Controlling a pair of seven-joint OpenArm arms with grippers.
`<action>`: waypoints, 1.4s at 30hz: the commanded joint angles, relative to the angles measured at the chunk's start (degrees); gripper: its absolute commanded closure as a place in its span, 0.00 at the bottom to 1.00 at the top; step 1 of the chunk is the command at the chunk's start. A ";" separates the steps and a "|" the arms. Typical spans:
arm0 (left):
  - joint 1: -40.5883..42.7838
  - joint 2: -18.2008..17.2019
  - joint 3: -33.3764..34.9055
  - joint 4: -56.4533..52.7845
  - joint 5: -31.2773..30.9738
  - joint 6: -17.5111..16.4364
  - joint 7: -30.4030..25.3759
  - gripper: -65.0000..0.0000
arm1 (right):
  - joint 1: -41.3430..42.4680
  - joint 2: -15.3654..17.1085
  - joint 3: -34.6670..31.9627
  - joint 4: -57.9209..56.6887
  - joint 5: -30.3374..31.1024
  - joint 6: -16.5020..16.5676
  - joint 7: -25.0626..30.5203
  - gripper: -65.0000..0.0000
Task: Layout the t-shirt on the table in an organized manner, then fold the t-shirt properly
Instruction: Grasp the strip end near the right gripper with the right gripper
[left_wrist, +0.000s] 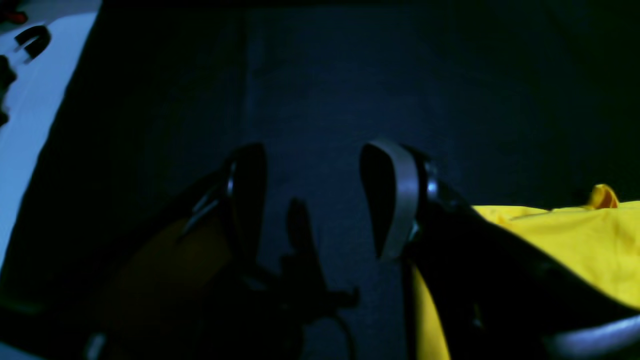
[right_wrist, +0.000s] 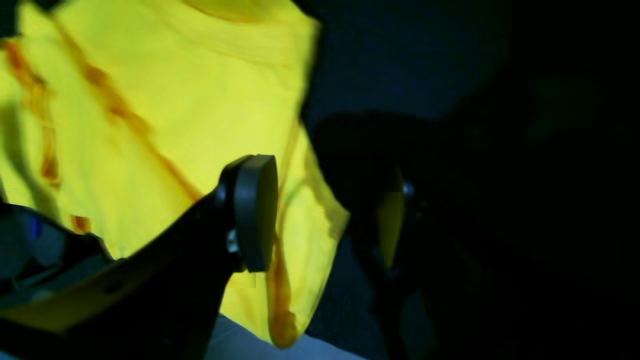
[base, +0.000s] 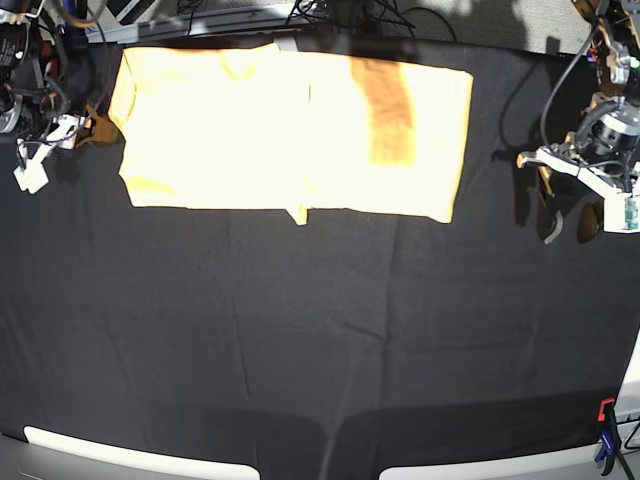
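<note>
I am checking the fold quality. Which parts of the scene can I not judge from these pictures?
- The t-shirt surface: base view, glare washes it almost white, so creases and layers are lost.
- Most of the shirt: left wrist view, cut off by the frame and the left gripper.
- Right gripper: right wrist view, one side sits in deep shadow.

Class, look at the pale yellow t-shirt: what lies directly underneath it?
The t-shirt lies flat on the table, on its black cloth, which shows all around it. Whatever lies beneath the shirt itself is covered and cannot be seen.
</note>
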 joint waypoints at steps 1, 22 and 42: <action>-0.31 -0.50 -0.28 0.90 -0.79 -0.24 -1.33 0.53 | 0.61 1.22 -0.31 0.61 0.72 0.34 0.59 0.54; -0.28 -0.50 -0.28 0.90 -0.74 -0.22 1.29 0.53 | 0.63 -2.12 -14.12 0.63 0.55 0.34 5.68 0.74; 0.81 -0.50 -0.28 -2.54 -0.76 -0.59 1.05 0.53 | 5.51 -2.34 -1.11 8.92 1.25 0.34 0.04 1.00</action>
